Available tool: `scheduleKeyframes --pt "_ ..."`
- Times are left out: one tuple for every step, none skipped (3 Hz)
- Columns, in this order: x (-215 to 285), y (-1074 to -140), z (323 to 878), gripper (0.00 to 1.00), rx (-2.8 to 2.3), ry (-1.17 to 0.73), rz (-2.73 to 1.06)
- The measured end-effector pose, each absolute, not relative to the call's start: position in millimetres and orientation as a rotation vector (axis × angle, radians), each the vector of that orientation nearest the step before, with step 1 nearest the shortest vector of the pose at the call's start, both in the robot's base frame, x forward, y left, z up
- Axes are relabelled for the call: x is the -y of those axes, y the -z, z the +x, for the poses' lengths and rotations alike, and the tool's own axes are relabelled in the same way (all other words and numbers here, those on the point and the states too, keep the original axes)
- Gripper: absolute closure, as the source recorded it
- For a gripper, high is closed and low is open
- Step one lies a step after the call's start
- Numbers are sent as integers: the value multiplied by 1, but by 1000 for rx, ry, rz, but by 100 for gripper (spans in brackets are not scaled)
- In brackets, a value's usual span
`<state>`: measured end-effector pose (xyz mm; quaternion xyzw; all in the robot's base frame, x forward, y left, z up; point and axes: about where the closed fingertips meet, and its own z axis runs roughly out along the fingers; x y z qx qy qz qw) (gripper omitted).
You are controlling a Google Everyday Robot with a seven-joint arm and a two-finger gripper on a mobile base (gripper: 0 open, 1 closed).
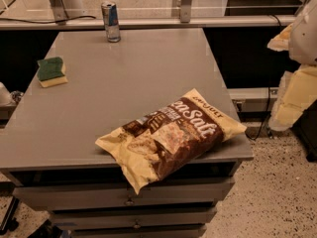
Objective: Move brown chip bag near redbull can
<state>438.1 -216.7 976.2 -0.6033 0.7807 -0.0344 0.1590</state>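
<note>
the gripper point(296, 95) is open. it shows only as a pale shape at the right edge, off the side of the table and well apart from the bag. it holds nothing.

one brown chip bag point(171, 135) lies flat at the near right of the grey table point(133, 73). its near corner hangs over the table's near edge.

one redbull can point(111, 21) stands upright at the far edge, a bit left of the middle. the bag and the can are well apart.

one sponge point(51, 71), green on top and yellow below, sits at the far left. three drawer fronts point(124, 197) show under the table top.
</note>
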Motion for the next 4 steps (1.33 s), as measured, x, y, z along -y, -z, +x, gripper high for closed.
scheduleKeyframes --pt "217 -976 438 0 -2232 99 -1725" --pt "210 -956 445 0 -2220 50 -1673" --pt "180 -916 455 0 -2184 -56 -1606" --pt "152 -882 461 0 -2169 -159 -1569"
